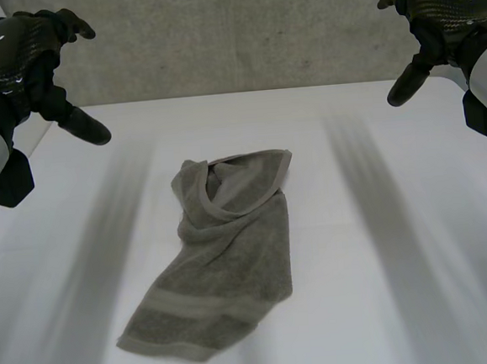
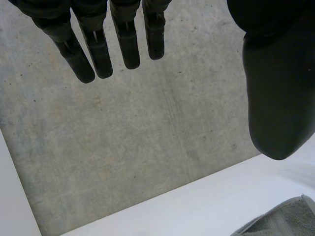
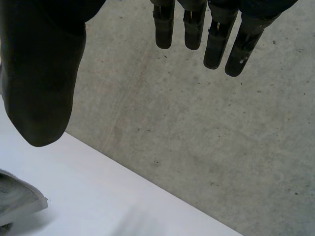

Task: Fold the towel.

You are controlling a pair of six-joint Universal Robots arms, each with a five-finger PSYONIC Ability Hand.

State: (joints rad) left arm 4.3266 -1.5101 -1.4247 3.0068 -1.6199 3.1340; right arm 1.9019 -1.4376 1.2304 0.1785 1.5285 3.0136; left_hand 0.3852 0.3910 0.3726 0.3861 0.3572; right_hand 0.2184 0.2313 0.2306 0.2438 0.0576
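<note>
Hands up off the white table [image 1: 402,271]: L hand [image 1: 9,50] & R hand [image 1: 447,4] both w/ fingers straight & relaxed, thumbs apart, nothing held. Grey towel [image 1: 224,259] lies crumpled mid-table betw. the two, well apart from both, banded end nearest the robot, far end bunched & partly folded over itself. Beyond the table's far edge, a grey concrete surface [image 1: 241,39].

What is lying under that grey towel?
The towel lies crumpled on the white table. Its far end is folded over itself, covering its own cloth. Whatever is beneath it is hidden.
</note>
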